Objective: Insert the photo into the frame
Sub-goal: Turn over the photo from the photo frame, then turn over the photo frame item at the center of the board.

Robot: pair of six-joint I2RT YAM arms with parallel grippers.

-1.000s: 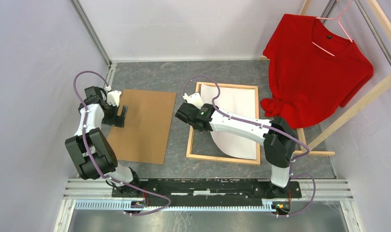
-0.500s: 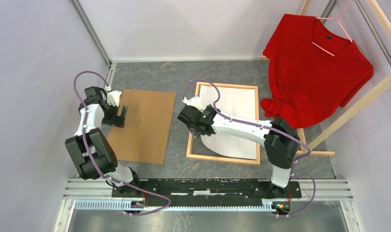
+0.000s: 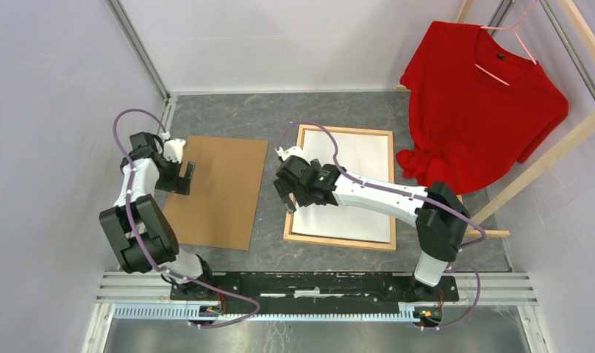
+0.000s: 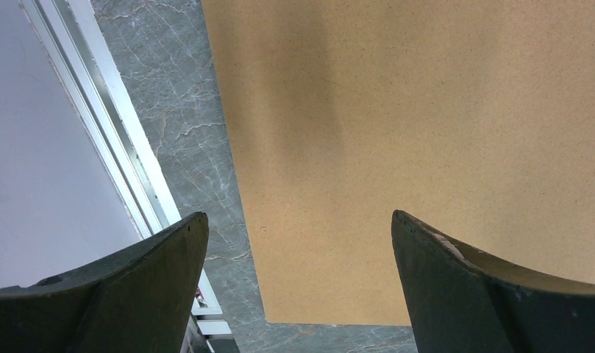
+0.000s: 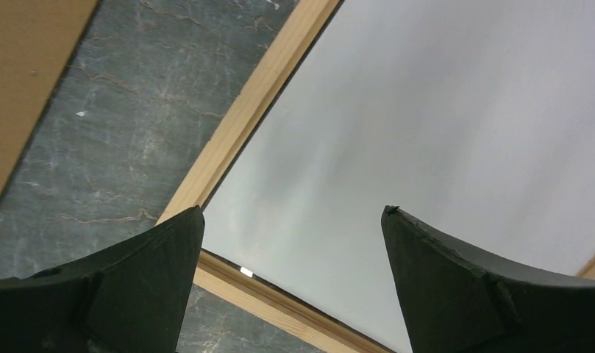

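Light wood frame (image 3: 338,243), white photo (image 3: 360,162), brown board (image 3: 221,191), red T-shirt (image 3: 478,110).

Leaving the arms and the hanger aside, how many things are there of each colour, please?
Brown: 1, fibreboard back
Light wood: 2, frame and rack
White: 1, photo
Red: 1, T-shirt
Total: 5

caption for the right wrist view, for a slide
Open right gripper above the photo, white side up inside the frame.

Bright, even light (soft shadows), sharp
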